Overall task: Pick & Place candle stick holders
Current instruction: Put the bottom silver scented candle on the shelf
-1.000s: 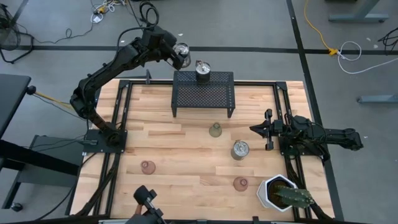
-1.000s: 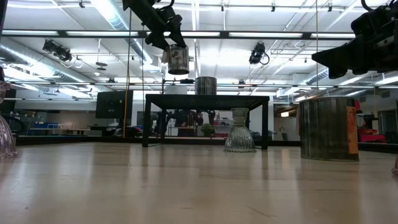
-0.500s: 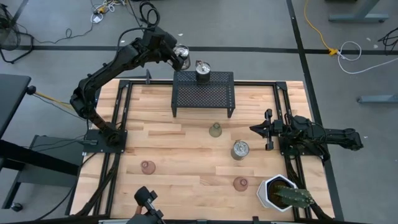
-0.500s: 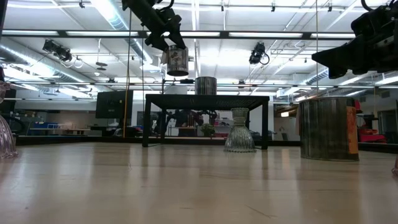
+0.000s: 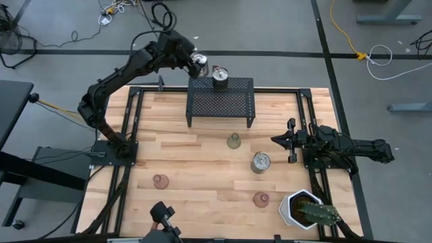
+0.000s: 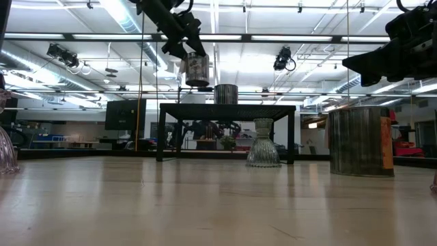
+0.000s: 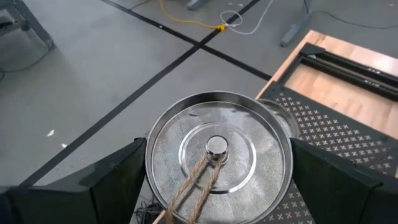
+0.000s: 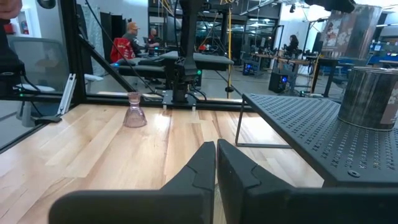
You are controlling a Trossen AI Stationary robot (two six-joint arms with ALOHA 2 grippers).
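Left claw [image 5: 196,62] is grasping a silver candle holder [image 6: 196,70], held in the air at the black mesh rack's [image 5: 221,99] back-left corner. Second silver holder [image 5: 220,76] sits on the rack. Third [image 5: 260,162], the green cup [image 5: 233,140] and two pink cups [image 5: 160,181] on the counter [image 5: 202,162]. Right claw [image 5: 278,140] clenched, empty, at counter's right side.

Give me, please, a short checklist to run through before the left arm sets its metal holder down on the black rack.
1. Left gripper holding the metallic holder: ok.
2. Holder over the black mesh rack: not ok, it hangs at the rack's far-left corner.
3. Free room beside the metallic holder already on the rack: ok.
4. Carried holder upright: ok in the low view.
5. Right gripper shut and clear of the rack: ok.
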